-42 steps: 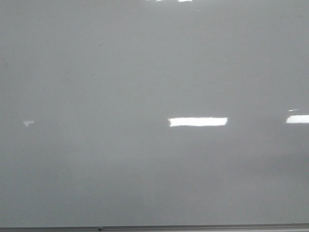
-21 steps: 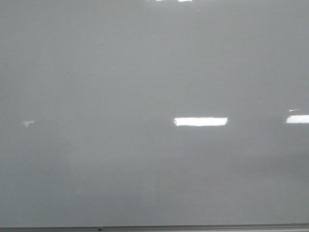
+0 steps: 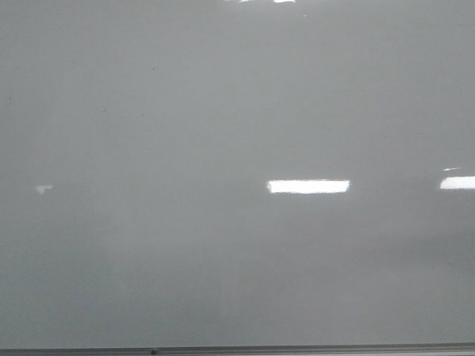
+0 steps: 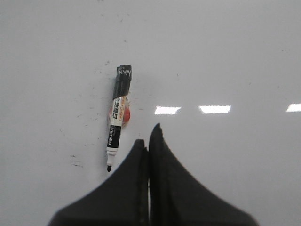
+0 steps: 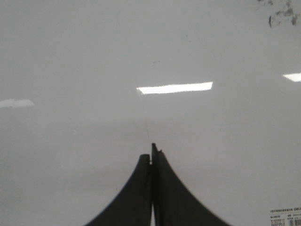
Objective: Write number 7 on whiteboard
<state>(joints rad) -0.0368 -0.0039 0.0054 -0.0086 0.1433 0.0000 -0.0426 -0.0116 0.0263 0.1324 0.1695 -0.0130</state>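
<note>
The whiteboard (image 3: pixel 223 111) fills the front view, glossy pale grey, with its thin grey bottom edge (image 3: pixel 237 349). No number 7 shows on it. Neither gripper shows in the front view. In the left wrist view my left gripper (image 4: pixel 149 136) is shut and empty over the whiteboard (image 4: pixel 225 56). A black and white marker (image 4: pixel 117 117) lies uncapped just beside the fingers, tip toward the gripper. In the right wrist view my right gripper (image 5: pixel 151 153) is shut and empty over the whiteboard (image 5: pixel 94 56).
Bright light reflections (image 3: pixel 308 186) lie on the board. An orange-red round thing (image 4: pixel 121 113) sits under the marker. Faint black smudges (image 4: pixel 75 162) lie near the marker tip. Dark smudges (image 5: pixel 282 14) and a printed label (image 5: pixel 285 216) show in the right wrist view.
The bright reflection in the middle of the board has shortened at its left end. Nothing else has visibly changed.
</note>
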